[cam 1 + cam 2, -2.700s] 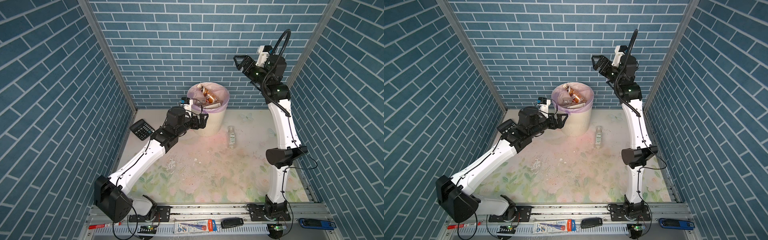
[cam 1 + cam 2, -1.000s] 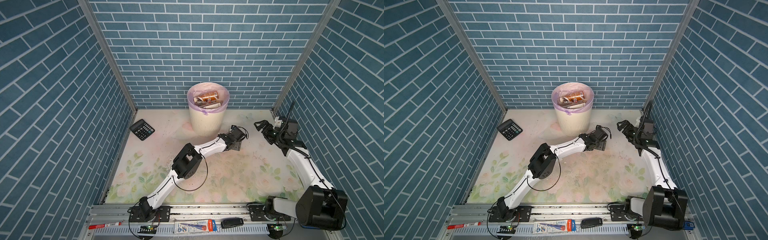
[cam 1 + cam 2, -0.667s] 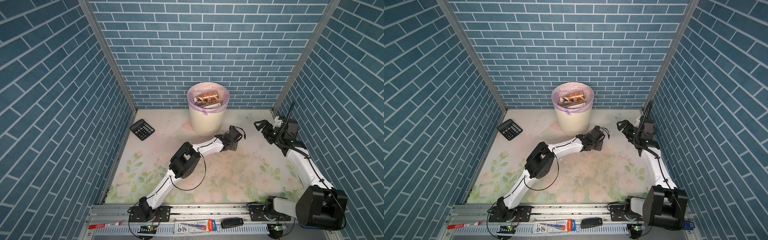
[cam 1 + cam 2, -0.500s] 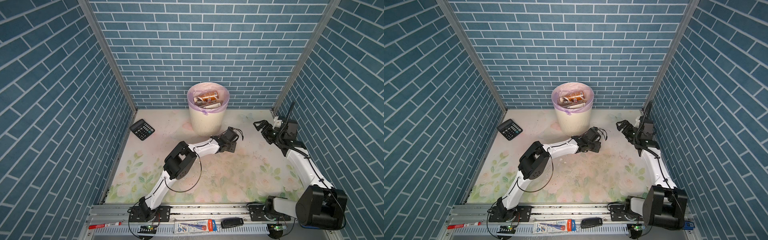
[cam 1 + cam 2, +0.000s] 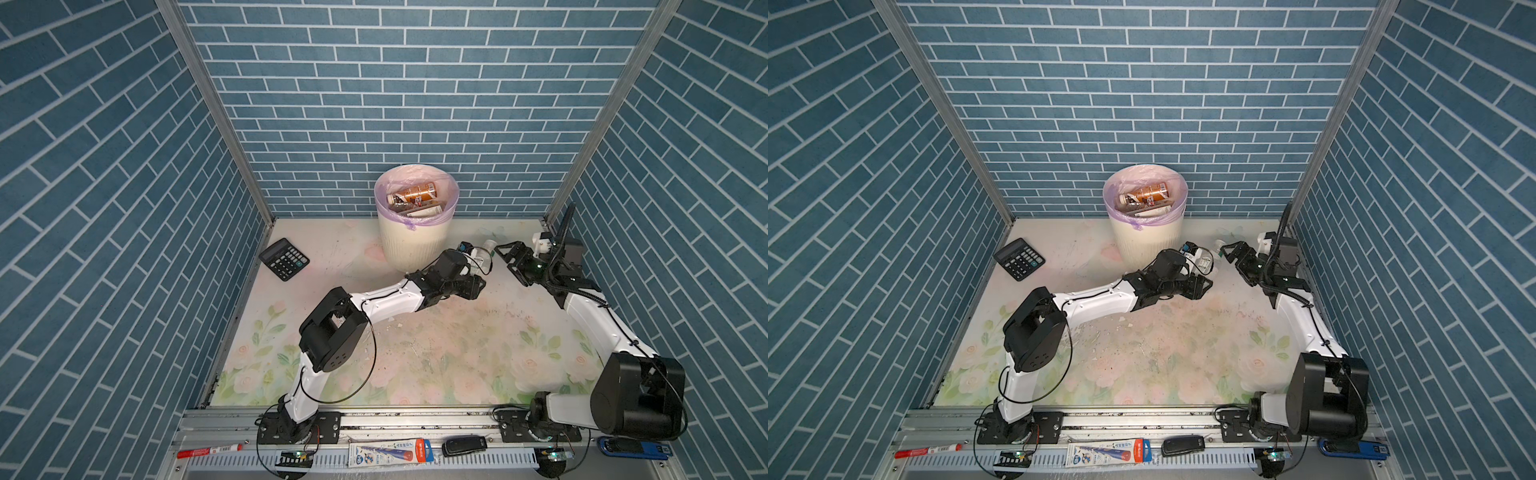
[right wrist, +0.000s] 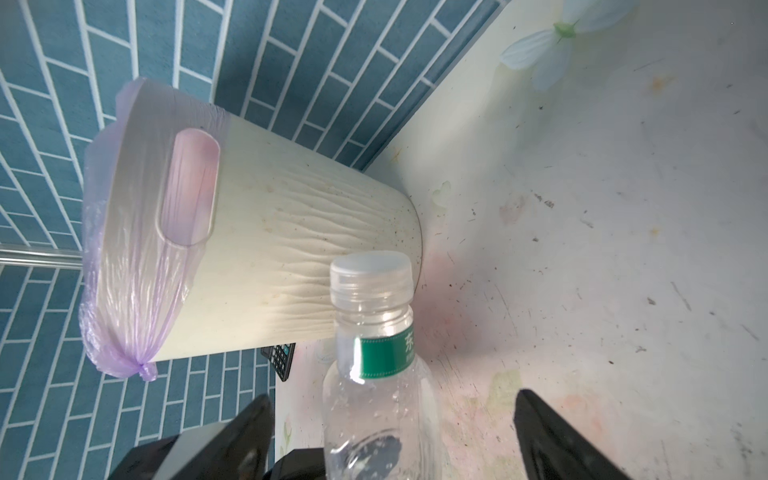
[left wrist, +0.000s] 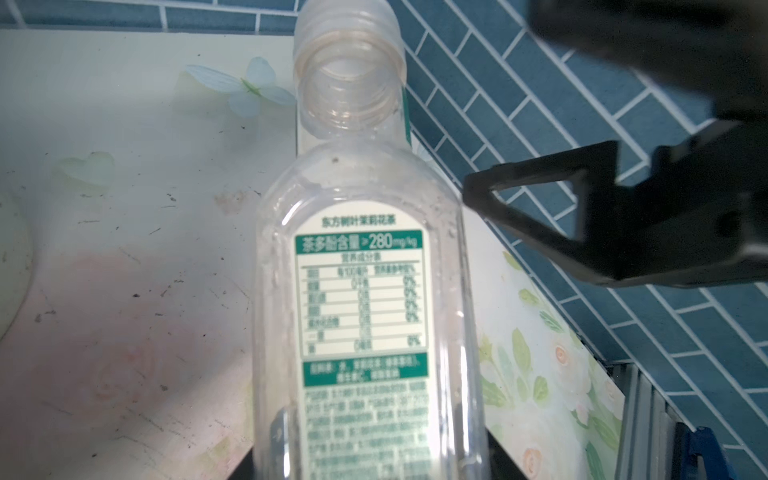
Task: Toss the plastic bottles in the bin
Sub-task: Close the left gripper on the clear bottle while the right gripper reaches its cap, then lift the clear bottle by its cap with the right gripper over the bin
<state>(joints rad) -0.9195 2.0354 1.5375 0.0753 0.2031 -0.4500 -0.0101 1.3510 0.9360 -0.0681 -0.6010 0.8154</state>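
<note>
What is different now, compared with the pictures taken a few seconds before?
The left gripper went from the left of the bin across to its right and took hold of the clear bottle that lay on the table. The right gripper came down from high above the bin; its open jaws now flank the bottle. The bin and calculator stayed.

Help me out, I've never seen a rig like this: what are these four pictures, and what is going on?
Two white robot arms work at a flowered table walled in blue brick. Two pictures look down from overhead, nearly alike; the other two come from a camera on each arm's wrist. On the table are a bin with bottles inside and a calculator. The left gripper is shut on a clear, white-capped bottle. The right gripper is open near that bottle's cap end, holding nothing.
</note>
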